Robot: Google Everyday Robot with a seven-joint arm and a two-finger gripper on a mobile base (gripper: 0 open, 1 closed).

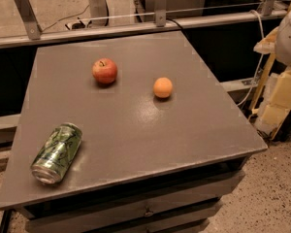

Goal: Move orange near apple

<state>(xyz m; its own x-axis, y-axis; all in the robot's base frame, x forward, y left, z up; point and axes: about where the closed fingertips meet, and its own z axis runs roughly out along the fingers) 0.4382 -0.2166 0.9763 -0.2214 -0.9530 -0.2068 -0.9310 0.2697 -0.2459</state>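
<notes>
Orange (pixel 163 87) on bench (pixel 136 140), far-centre, right of red apple (pixel 105 71), gap between. Green drink can (pixel 56 153) lying near-left, well apart. Pincer partly in view; empty, well right of orange; whether open: cannot tell. Needed shift: leftward, slightly farther.

**Dull table, shiny can**

The table (pixel 136 130) top is a smooth grey sheet with a soft satin sheen, possibly painted metal. The can (pixel 56 153) is glossy printed metal with a bare silvery end. The apple (pixel 105 71) has waxy, faintly shining skin, while the orange (pixel 163 88) looks matt. A brushed metal bracket (pixel 25 13) stands behind. The gripper is partly in frame.
</notes>
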